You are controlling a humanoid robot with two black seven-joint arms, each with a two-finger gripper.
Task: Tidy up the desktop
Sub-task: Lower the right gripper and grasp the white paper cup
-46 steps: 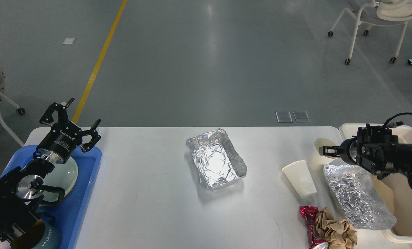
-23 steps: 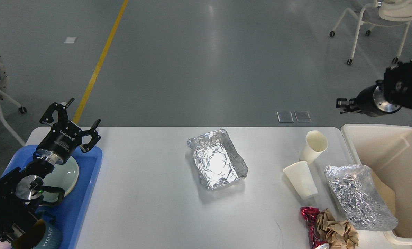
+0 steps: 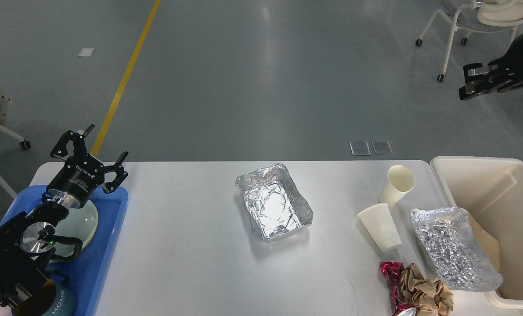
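The white-grey desktop (image 3: 191, 250) holds an empty foil tray (image 3: 273, 202) at its middle. At the right lie two white paper cups (image 3: 396, 184) (image 3: 380, 226), a crumpled foil sheet (image 3: 452, 248) that rests over the bin's rim, a red wrapper (image 3: 392, 281) and a brown paper wad (image 3: 426, 294). My left gripper (image 3: 99, 147) is open and empty, above the blue tray's far corner. My right gripper (image 3: 472, 81) is high at the upper right, far above the table and holding nothing; its fingers are shut together.
A cream bin (image 3: 445, 184) stands at the table's right end. A blue tray (image 3: 107, 254) at the left holds a pale green plate (image 3: 83, 219) and a teal mug (image 3: 57, 303). White wheeled chairs stand on the floor behind.
My right arm rose from low beside the far paper cup and over the bin to high at the upper right. The left arm and the objects have not moved, except the far paper cup, which has shifted a little to the left.
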